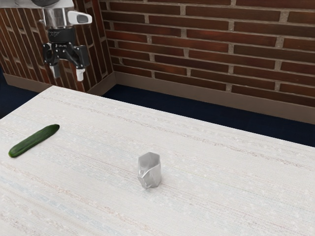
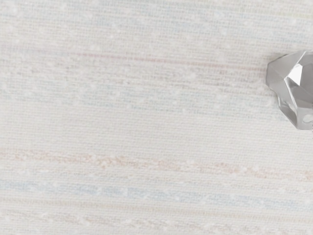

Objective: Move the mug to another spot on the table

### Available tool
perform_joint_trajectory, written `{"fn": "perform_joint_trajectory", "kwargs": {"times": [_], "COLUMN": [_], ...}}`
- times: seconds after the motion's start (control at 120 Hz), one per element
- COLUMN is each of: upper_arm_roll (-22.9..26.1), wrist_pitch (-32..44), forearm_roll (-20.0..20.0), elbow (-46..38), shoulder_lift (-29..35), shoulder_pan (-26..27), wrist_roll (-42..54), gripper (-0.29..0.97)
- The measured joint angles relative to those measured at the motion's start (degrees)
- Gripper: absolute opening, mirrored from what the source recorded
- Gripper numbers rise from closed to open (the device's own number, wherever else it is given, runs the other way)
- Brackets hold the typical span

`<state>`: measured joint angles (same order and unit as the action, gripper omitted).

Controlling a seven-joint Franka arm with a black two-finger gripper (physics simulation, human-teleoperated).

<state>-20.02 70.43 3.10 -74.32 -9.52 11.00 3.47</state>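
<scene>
a black two-finger gripper hangs in the upper left of the exterior view, high above the far corner of the table, with its pale-tipped fingers spread apart and nothing between them. the table is a broad, flat surface with a pale, woven-looking grain of faint cream, pink and blue streaks. the mug stands upright a little below and left of the frame's centre, well apart from the gripper. it is small, silvery and metallic, with flat angular facets instead of a smooth round wall. a smooth, dark green cucumber, long and slightly curved, lies at the left edge, well apart from the mug. behind the table, a red brick wall meets a dark blue floor. in the wrist view, the mug shows its shiny facets against the streaked tabletop.
</scene>
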Motion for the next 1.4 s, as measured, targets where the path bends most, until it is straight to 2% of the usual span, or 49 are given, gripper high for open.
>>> {"fn": "perform_joint_trajectory", "kwargs": {"times": [0.275,0.4,0.433,0.483,0.617,0.758,0.875,1.017,1.158,1.4], "upper_arm_roll": [1.2,2.3,2.4,2.4,2.2,1.9,1.6,1.0,0.6,0.6], "wrist_pitch": [10.9,13.6,14.8,18.1,31.2,44.5,53.0,60.0,64.6,69.3], "forearm_roll": [0.2,0.2,-0.1,-0.5,-1.6,-2.1,-2.0,3.1,7.7,10.4], "elbow": [0.1,-0.5,-3.4,-12.1,-33.1,-46.8,-53.5,-58.5,-60.0,-62.7], "shoulder_lift": [-1.7,-2.0,-0.4,4.3,13.8,18.5,19.4,17.7,13.9,10.2], "shoulder_pan": [0.9,3.2,4.5,6.4,10.3,11.7,12.8,14.8,16.3,18.7], "wrist_roll": [1.4,1.9,2.1,2.3,2.7,2.9,2.0,-0.3,-2.4,-4.3], "gripper": [0.68,0.68,0.68,0.68,0.68,0.68,0.68,0.68,0.68,0.68]}}
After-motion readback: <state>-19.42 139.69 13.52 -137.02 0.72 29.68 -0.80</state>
